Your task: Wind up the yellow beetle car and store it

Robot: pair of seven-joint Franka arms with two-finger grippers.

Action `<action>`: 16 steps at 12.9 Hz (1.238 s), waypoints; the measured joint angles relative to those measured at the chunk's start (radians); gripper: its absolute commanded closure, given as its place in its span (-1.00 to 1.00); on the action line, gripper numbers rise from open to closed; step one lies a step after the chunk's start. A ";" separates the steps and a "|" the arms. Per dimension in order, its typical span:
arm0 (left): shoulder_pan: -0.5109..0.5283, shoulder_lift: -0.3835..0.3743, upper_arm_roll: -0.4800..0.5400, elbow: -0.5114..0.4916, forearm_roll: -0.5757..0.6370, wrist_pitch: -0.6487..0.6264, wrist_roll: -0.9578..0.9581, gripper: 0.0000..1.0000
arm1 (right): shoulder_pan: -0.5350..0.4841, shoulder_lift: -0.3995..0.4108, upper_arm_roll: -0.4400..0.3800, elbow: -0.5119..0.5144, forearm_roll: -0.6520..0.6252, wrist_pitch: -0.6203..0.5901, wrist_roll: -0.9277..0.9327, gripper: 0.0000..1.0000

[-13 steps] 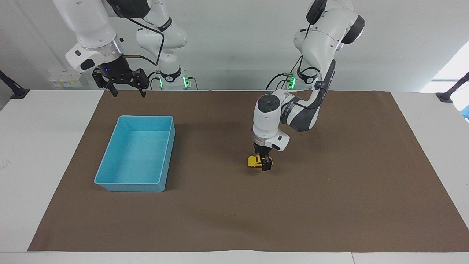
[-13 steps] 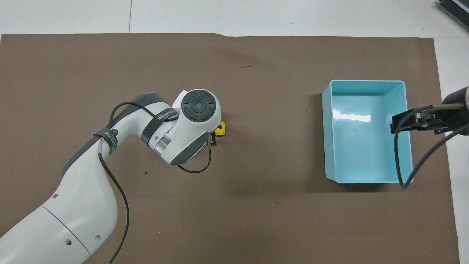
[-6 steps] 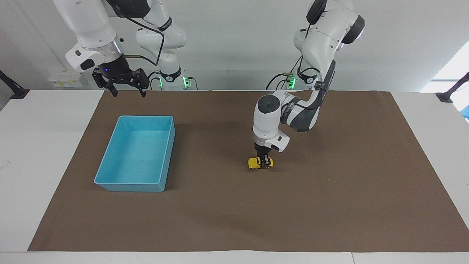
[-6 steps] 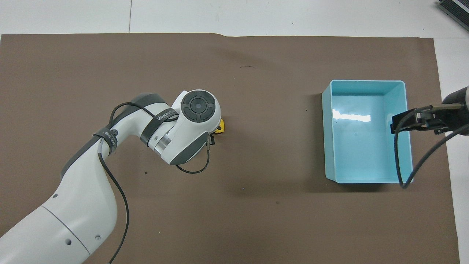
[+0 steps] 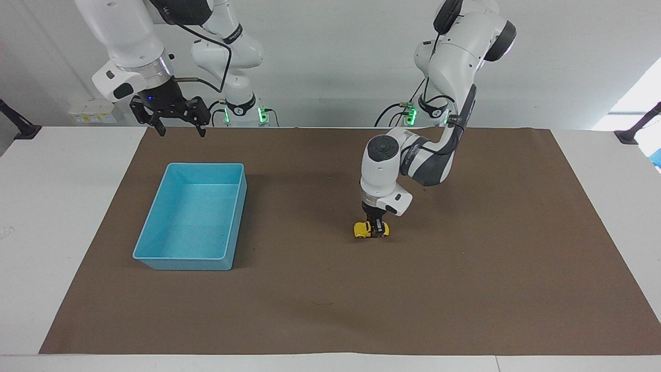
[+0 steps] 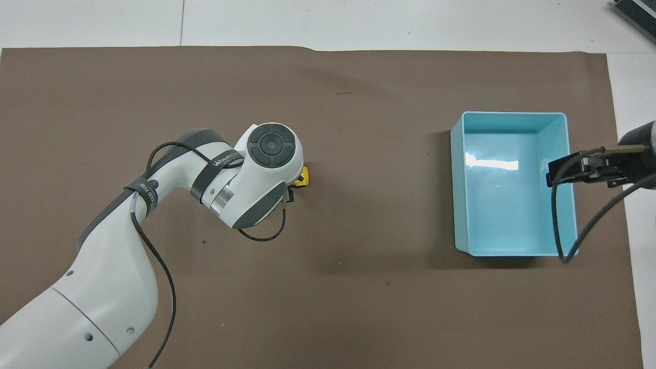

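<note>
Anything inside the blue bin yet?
Nothing: the blue bin shows only its bare floor, though the right gripper covers one wall from overhead. The yellow beetle car sits on the brown mat, clamped by the left gripper.

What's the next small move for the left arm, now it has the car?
Probably drag the yellow beetle car backward along the brown mat to wind it. The left gripper is shut on it, wheels down; the blue bin is empty, and the right gripper waits open.

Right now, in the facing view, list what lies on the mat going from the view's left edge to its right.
Right gripper, raised and open near the mat's corner → blue bin → yellow beetle car, with the left gripper shut on it.
</note>
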 measured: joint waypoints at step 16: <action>0.056 -0.119 0.156 -0.161 -0.009 0.069 0.168 -1.00 | 0.000 0.000 0.000 0.000 0.000 0.000 0.000 -1.00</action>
